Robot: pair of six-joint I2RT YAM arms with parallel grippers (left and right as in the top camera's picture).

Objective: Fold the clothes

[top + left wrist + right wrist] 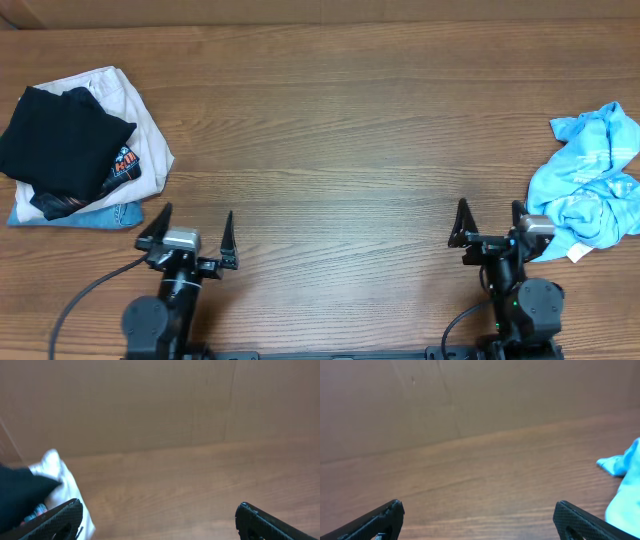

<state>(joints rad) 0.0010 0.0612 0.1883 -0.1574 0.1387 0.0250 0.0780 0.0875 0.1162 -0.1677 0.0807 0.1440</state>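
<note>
one crumpled blue t-shirt [592, 185] just beside the wide-spread, empty right hand [489, 208]

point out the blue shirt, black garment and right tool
blue shirt [590, 185] overhead, middle of the heap
black garment [60, 145] overhead, its top middle
right tool [490, 210] overhead, midway between its fingertips

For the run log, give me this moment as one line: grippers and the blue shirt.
left gripper: open, empty | right gripper: open, empty | blue T-shirt: crumpled, unfolded, right side | other clothes: piled far left
</note>
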